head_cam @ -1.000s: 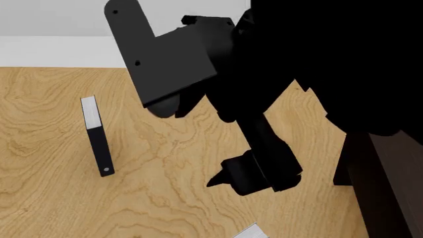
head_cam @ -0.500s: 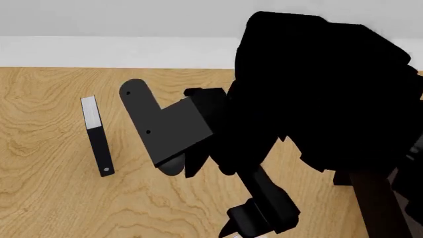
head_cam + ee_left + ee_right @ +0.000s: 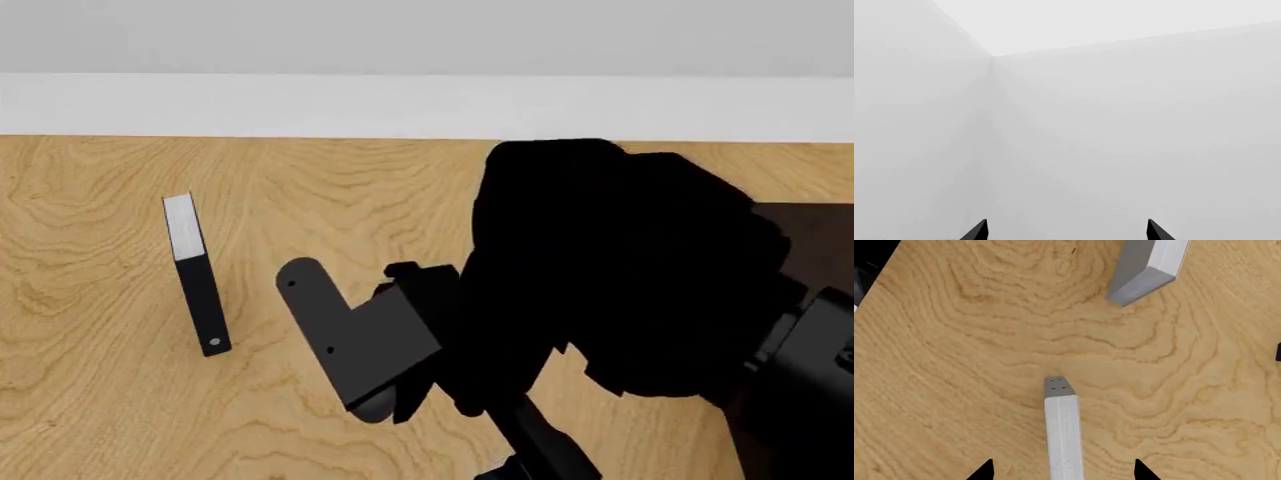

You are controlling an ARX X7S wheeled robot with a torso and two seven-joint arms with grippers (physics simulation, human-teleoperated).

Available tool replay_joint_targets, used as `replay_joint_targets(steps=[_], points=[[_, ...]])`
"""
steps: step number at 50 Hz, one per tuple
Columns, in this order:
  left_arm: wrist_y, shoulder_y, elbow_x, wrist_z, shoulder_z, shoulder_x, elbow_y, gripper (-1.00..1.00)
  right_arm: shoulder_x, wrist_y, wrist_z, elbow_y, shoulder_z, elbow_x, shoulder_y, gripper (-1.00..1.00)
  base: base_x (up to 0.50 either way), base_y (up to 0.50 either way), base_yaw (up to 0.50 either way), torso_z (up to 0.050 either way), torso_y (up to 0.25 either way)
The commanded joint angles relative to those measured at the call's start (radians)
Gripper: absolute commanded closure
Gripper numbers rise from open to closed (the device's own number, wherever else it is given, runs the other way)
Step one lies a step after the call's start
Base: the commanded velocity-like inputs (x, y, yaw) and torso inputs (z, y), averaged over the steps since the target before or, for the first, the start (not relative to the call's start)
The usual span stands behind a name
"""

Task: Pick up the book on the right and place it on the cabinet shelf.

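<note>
**Right gripper lined up over the marked grey book, nothing grasped yet**

The largest thing in view is the pale wood-grain floor (image 3: 107, 400), running up to a white wall. At the right edge of the head view, a sliver of the very dark brown wooden cabinet (image 3: 801, 225) shows behind the black bulk of the right arm; its shelf cannot be made out.

Three books are visible. A thin black book with a white dot (image 3: 200, 285) stands well apart on the left side of the head view. The right wrist view shows two grey ones: a plain grey hardcover with white page edges and no marks (image 3: 1147, 270) farther off, and the thick grey hardcover with tiny dark marks on its spine (image 3: 1061, 425), standing on the floor directly between the tips of the right gripper (image 3: 1062, 471). Those tips are spread wide to either side of the book, touching nothing.

The left gripper (image 3: 1066, 231) also has its fingers apart, empty, pointed at bare white wall.

The risks, as a judgement: the book stands narrow and upright, so a finger tip clipping its top on the descent could topple it. The arm also blocks the head view of the book, leaving the wrist camera as the only guide, and the similar unmarked grey book nearby could be mistaken for the target.
</note>
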Motion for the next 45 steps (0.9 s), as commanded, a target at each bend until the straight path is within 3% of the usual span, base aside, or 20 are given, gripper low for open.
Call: replay_joint_targets(steps=[1,17,45], points=[[0.019,0.027,0.007,-0.005,0.011,-0.01,-0.001,-1.0,-0.061,-0.111,0.005,0.137,-0.023,-0.033,-0.054,-1.0,0.0,0.0,0.0,0.0,0.0],[0.036,0.079,-0.013,-0.008,-0.021,-0.026,0.004,-1.0,-0.201,-0.288,0.005,0.392,-0.03,-0.072,-0.1,-1.0,0.0,0.0,0.0,0.0,0.0],[0.066,0.136,-0.054,-0.016,-0.083,-0.05,0.004,-1.0,-0.25,-0.308,0.033,0.388,-0.047,-0.056,-0.168,-1.0,0.0,0.0,0.0,0.0,0.0]])
